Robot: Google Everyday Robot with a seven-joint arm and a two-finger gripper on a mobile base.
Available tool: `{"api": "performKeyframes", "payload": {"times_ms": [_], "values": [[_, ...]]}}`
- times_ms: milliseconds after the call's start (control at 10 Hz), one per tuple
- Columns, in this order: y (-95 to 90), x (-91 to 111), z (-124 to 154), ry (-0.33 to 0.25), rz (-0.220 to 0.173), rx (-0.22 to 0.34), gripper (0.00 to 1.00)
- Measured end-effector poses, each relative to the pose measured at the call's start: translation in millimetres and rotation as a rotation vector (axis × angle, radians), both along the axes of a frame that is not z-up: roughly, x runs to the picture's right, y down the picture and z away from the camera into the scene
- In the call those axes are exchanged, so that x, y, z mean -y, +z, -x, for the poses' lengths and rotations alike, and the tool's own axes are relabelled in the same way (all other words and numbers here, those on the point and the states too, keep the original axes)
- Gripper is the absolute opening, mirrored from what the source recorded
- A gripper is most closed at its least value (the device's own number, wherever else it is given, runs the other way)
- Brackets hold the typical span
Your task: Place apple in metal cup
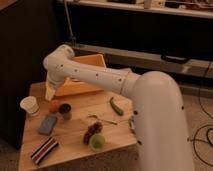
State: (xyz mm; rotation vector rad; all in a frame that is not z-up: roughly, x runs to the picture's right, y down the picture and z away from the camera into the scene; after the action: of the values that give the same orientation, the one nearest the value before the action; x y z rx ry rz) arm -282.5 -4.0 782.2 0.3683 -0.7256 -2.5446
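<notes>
The table (72,142) is pale wood with a matt, lightly grained top. The arm (100,80) has a smooth white shell, plastic by its look, with a soft sheen and small dark dots along it. Its gripper (50,93), a duller cream tone, hangs well above the level of the apple (53,105), whose orange-red skin looks smooth. Just beside the apple, the metal cup (65,110) is dark grey with a faint shine at the rim. The white cup (30,105) looks like matt paper. The orange tray (87,75) has flat, even walls; its material is unclear. The grapes (92,131) are dark and dull, the yellow-green ball (97,142) is slightly glossy, and the blue pad (47,124) looks soft and matt.
</notes>
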Motion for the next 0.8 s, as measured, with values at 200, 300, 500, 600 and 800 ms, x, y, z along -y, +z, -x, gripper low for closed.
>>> {"api": "performKeyframes", "payload": {"times_ms": [200,300,500,600,800], "values": [[11.3,-8,28,-0.01,-0.001,0.032,0.8],[21.6,-14,40,-0.002,-0.006,0.068,0.8],[39.5,-27,48,-0.003,-0.006,0.082,0.8],[51.6,-36,48,-0.013,0.002,0.056,0.8],[59.3,-42,37,-0.017,0.01,0.02,0.8]]}}
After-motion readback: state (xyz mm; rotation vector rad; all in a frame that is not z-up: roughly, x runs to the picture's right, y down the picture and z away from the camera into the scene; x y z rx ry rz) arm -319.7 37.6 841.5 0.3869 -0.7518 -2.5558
